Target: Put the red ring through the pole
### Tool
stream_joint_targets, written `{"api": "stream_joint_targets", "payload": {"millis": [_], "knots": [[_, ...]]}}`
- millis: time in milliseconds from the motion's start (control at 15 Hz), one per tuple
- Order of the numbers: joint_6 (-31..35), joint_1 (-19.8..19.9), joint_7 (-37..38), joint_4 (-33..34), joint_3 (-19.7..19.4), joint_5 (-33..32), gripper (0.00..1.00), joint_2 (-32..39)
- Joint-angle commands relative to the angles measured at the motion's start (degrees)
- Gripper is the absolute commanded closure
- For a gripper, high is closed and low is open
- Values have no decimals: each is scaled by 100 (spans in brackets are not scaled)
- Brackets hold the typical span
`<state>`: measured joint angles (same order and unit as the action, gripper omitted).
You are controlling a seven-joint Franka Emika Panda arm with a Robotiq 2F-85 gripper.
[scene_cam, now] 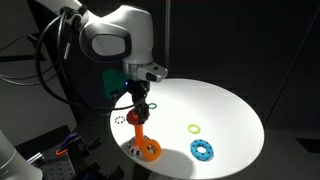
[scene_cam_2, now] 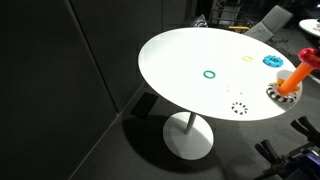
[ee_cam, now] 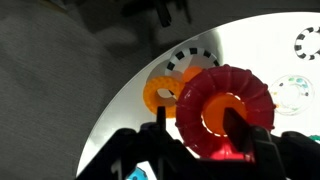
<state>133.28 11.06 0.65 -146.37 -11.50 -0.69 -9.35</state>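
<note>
My gripper (ee_cam: 200, 125) is opening at the red ring (ee_cam: 222, 100), a ribbed red disc with a round hole. The ring is on top of the pole, and the pole's orange top (ee_cam: 215, 115) shows through the hole. The pole's black-checked white base disc (ee_cam: 160, 92) lies on the white table below. In an exterior view the gripper (scene_cam: 137, 106) hangs over the orange pole (scene_cam: 140, 128) with the ring (scene_cam: 134, 114) at the pole's top. In both exterior views the pole (scene_cam_2: 290, 80) stands near the table's edge, and the ring (scene_cam_2: 308, 55) sits on top of it.
On the round white table (scene_cam: 215, 105) lie a yellow-green ring (scene_cam: 194, 128), a blue toothed ring (scene_cam: 203, 150), a thin green ring (scene_cam_2: 209, 73) and a black-and-white ring. The table edge runs close beside the pole's base. The surroundings are dark.
</note>
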Motion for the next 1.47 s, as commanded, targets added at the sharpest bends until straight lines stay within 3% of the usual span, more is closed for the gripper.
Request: {"api": "stream_joint_targets", "payload": {"millis": [0, 133, 933, 1400], "knots": [[-95, 0, -148, 157, -12, 104, 8, 100], [-99, -2, -150, 160, -9, 104, 0, 108], [124, 180, -6, 184, -96, -86, 0, 91], [619, 230, -26, 153, -135, -110, 0, 236]]}}
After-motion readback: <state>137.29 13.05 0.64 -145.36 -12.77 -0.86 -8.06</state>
